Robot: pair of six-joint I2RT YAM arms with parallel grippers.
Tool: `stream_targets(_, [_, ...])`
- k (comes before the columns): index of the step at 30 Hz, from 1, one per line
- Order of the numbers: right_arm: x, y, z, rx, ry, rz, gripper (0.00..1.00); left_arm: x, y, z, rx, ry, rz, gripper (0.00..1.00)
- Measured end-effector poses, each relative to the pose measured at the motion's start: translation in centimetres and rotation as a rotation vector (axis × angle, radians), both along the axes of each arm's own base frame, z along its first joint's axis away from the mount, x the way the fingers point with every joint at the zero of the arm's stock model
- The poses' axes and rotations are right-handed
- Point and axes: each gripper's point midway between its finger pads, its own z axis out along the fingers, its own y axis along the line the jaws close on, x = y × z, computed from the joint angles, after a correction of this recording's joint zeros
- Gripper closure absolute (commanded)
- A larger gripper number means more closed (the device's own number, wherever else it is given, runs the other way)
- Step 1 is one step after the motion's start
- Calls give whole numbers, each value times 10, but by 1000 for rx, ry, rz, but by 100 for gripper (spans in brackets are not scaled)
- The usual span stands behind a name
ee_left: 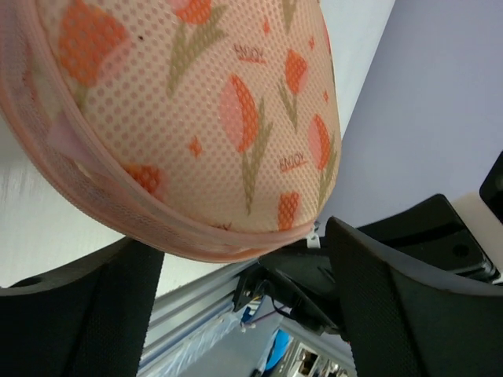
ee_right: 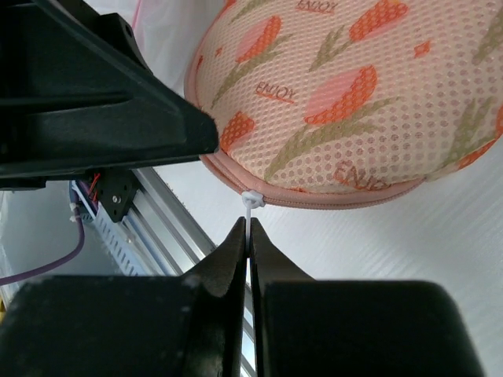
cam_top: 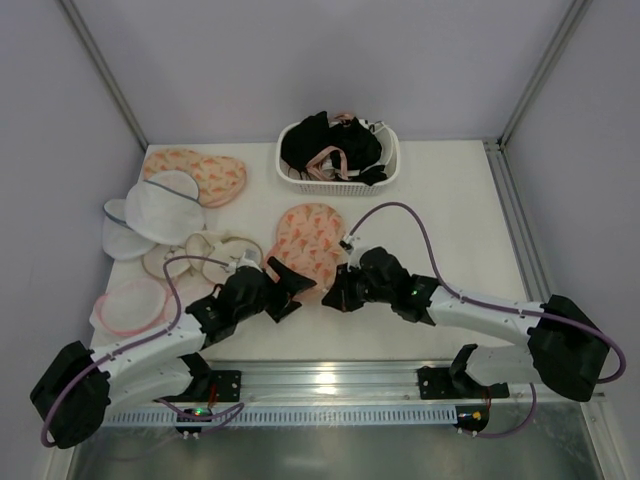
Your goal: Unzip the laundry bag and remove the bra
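The laundry bag (cam_top: 310, 240), peach with an orange tulip print and a pink zip rim, lies in the middle of the table. My right gripper (cam_top: 340, 290) is at its near end. In the right wrist view the right gripper (ee_right: 249, 236) is shut on the white zip pull (ee_right: 250, 200), under the bag (ee_right: 354, 94). My left gripper (cam_top: 290, 285) is open just left of it. In the left wrist view the left gripper (ee_left: 244, 275) has wide-set fingers (ee_left: 409, 306) on either side of the near end of the bag (ee_left: 196, 118). The bra is hidden.
A white basket (cam_top: 392, 168) of black garments stands behind the bag. Along the left side lie a second peach bag (cam_top: 195, 175), white mesh bags (cam_top: 160, 210), cream round bags (cam_top: 215, 250) and a pink-rimmed one (cam_top: 130, 305). A metal rail (cam_top: 330, 380) runs along the near edge.
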Motion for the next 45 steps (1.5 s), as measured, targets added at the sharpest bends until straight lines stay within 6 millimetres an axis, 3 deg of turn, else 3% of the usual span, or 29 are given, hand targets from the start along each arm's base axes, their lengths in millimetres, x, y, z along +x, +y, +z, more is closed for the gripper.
stream_targets(7, [-5,-6,9,28,-26,6,96,17,3,-10,21,-23,73,72])
stream_targets(12, [-8,-11,6,3,-23,7,96,23,-1,-13,17,-26,85,94])
stream_targets(15, [-10,-18,-5,-57,-1,-5,96,23,-2,-16,21,-24,82,100])
stream_targets(27, [-4,-53,-25,-282,18,-120,96,25,-1,-21,48,-26,86,100])
stream_targets(29, [-4,-60,-28,-314,20,-138,96,25,-1,-24,55,-20,85,96])
stream_targets(31, [-4,-67,-32,-346,21,-154,96,25,-2,-26,60,-15,82,79])
stream_targets(32, [-4,-70,-34,-361,21,-163,97,25,-2,-26,61,-15,79,68])
stream_targets(33, [-3,-73,-35,-375,18,-172,96,25,-3,-26,63,-18,70,47])
stream_targets(36, [-2,-87,-41,-435,14,-205,96,27,-6,-21,64,-37,58,14])
stream_targets(37, [-1,-90,-42,-452,13,-214,96,28,-7,-19,64,-45,54,8])
stream_targets(39, [0,-99,-44,-491,7,-237,96,29,-9,-16,58,-52,53,1])
stream_targets(43, [4,-119,-41,-563,-11,-302,95,30,-9,-9,56,-73,45,1])
stream_targets(44, [5,-124,-40,-578,-15,-321,88,29,-8,-7,56,-77,44,1])
stream_targets(45, [7,-129,-37,-592,-20,-352,74,29,-8,-5,57,-80,43,1])
